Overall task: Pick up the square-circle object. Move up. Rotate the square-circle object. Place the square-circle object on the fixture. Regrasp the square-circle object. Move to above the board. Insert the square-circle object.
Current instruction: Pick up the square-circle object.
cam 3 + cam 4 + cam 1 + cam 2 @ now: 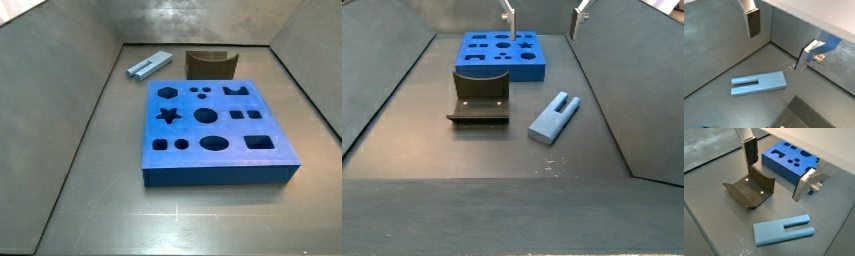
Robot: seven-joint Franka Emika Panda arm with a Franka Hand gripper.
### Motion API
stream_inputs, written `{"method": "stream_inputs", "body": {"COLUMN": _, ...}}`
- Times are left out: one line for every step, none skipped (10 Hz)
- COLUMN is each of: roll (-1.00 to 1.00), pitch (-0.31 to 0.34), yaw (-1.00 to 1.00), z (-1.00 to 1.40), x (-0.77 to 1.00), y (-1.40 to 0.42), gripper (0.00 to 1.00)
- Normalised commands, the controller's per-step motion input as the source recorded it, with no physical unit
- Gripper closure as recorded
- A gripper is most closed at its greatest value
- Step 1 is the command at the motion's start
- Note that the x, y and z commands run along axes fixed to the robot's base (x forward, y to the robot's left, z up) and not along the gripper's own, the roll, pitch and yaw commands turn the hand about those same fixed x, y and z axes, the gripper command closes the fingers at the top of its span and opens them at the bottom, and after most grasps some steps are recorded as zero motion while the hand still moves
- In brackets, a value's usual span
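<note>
The fixture [480, 97] sits mid-floor. Beyond it lies the board [504, 53]; just right of it, flat on the floor, rests the square-circle object [552, 116]. The gripper [543, 20] hangs above, jaws released, holding nothing.

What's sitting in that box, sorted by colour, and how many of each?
Pale blue: 1, the square-circle object, lying flat on the floor.
Deep blue: 1, the board with shaped holes.
Dark brown: 1, the fixture.
Total: 3.
The gripper hangs open above them, holding nothing.
</note>
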Motion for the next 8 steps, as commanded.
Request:
{"method": "stream_inputs", "body": {"roll": 0.0, "pitch": -0.007, "yaw": 0.0, "z": -0.02, "x": 0.0, "y": 0.0, "gripper": 0.0}}
{"method": "stream_inputs", "body": {"roll": -0.07, "pitch": -0.097, "yaw": 0.0, "z": -0.23, "x": 0.01, "y": 0.0, "gripper": 0.0}}
{"method": "stream_inputs", "body": {"roll": -0.01, "pitch": -0.026, "yaw": -0.45, "z": -0.46, "x": 0.0, "y": 0.09, "gripper": 0.0}}
{"method": "stream_inputs", "body": {"roll": -0.01, "pitch": -0.039, "yaw": -0.49, "z": -0.57, "x": -0.03, "y": 0.12, "gripper": 0.0}}
{"method": "stream_inputs", "body": {"roll": -0.03, "pitch": -0.086, "yaw": -0.48, "z": -0.8, "x": -0.06, "y": 0.14, "gripper": 0.0}}
{"method": "stream_inputs", "body": {"roll": -0.06, "pitch": -0.089, "yaw": -0.73, "z": -0.86, "x": -0.18, "y": 0.13, "gripper": 0.0}}
{"method": "stream_inputs", "body": {"roll": -0.07, "pitch": -0.066, "yaw": -0.72, "z": -0.91, "x": -0.22, "y": 0.15, "gripper": 0.0}}
{"method": "stream_inputs", "body": {"roll": -0.07, "pitch": -0.069, "yaw": -0.68, "z": -0.91, "x": -0.18, "y": 0.16, "gripper": 0.0}}
